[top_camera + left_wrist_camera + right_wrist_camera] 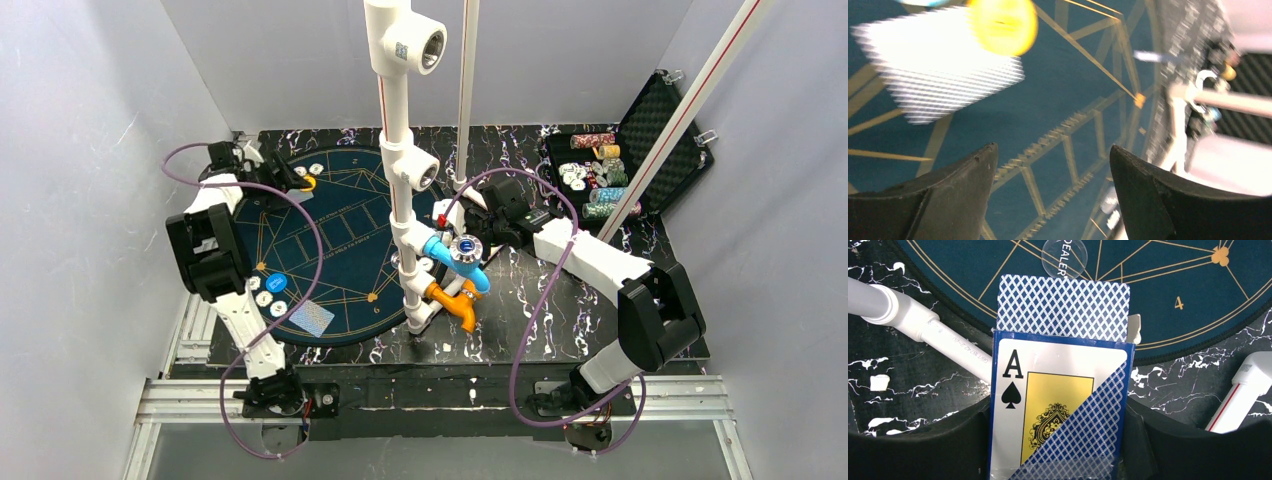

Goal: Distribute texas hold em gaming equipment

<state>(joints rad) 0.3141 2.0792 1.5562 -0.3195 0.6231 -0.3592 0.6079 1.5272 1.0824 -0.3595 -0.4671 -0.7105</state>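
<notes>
**Figure.** The left hand (1053, 152), fingers spread and holding nothing, hung over the blue felt mat (340, 250). A yellow chip (1002, 25) lay at the edge of a blurred pale card (943, 70). The right hand (1058, 410) pinched a card box (1048, 435) bearing the ace of spades, with blue-backed cards (1063, 305) protruding from it, above the mat's rim and the marbled surface (520, 300). Stacked chips (595, 175) sat in the open case (670, 110) at far right.

My way across blocked by the pipe stand (398, 120) at the mat's (1058, 100) right edge, just beside my right gripper's (1060, 440) card box (1060, 390), bare mat beneath my wide-spread left gripper (1053, 147).
</notes>
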